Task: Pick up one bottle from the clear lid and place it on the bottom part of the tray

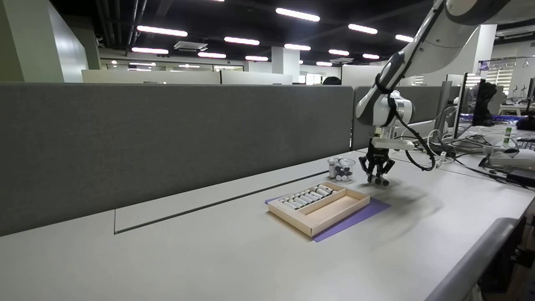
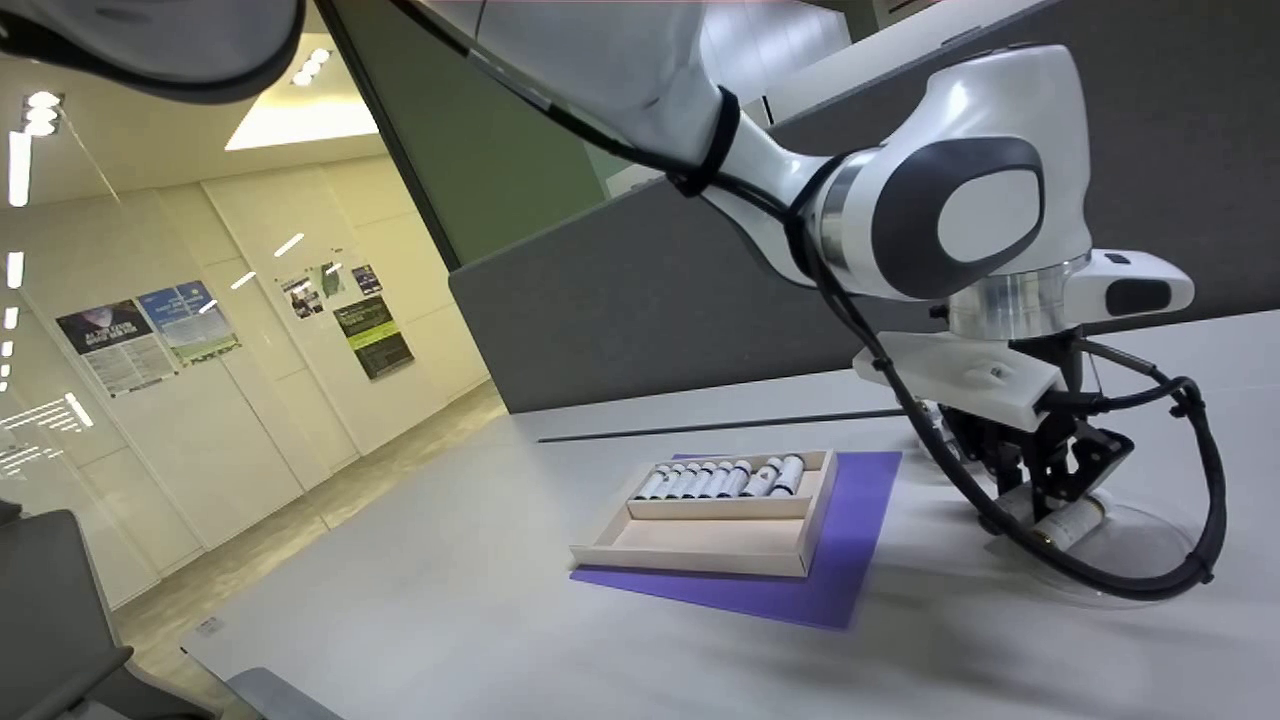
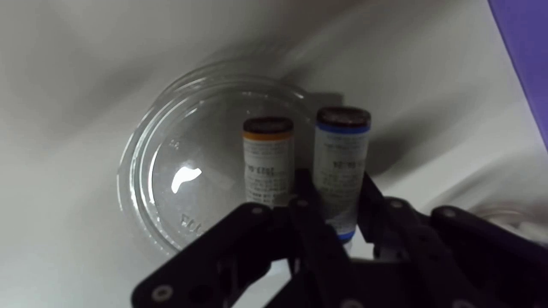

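Observation:
In the wrist view my gripper [image 3: 336, 188] has its fingers against both sides of a white bottle with blue bands [image 3: 342, 158], shut on it. A white bottle with an orange band [image 3: 269, 167] lies beside the left finger on the round clear lid [image 3: 137, 184]. The lid also shows under the gripper in both exterior views [image 1: 393, 183] [image 2: 1140, 555]. The gripper [image 1: 376, 176] [image 2: 1035, 490] is low at the table. The tan tray [image 1: 292, 221] [image 2: 690, 563] has a row of white bottles [image 1: 307, 197] in its back compartment. Its wide front compartment [image 1: 338, 207] holds nothing visible.
The tray stands on a purple sheet [image 1: 355, 221] [image 2: 865, 520], whose edge shows in the wrist view [image 3: 524, 55]. A clear cup of several bottles [image 1: 342, 169] stands between gripper and partition [image 1: 175, 146]. A black cable [image 2: 1215, 480] loops beside the gripper.

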`<state>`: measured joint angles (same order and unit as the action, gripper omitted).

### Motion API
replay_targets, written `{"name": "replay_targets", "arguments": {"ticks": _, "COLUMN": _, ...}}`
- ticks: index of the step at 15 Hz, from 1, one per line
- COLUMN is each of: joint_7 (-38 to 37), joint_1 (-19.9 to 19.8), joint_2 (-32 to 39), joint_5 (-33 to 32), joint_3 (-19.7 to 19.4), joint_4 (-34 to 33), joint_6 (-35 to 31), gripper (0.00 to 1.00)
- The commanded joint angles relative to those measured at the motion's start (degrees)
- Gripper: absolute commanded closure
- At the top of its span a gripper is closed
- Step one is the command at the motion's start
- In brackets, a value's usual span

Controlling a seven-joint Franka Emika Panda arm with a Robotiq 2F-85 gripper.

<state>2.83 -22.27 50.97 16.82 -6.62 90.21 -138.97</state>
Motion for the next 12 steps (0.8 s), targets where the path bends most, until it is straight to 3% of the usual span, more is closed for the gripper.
{"name": "replay_targets", "arguments": {"ticks": 1, "joint_7": -1.45, "joint_1": 0.30, "joint_2": -1.79, "joint_5": -0.83, "joint_3": 0.16, "joint_4": 0.58, "joint_6": 2.31, "gripper": 0.95}}
{"name": "replay_targets", "arguments": {"ticks": 12, "joint_7": 2.05, "joint_1": 3.04, "joint_2": -6.55, "joint_5": -2.30, "joint_3": 1.72, "joint_4": 5.92, "joint_6": 0.11, "gripper": 0.95}}
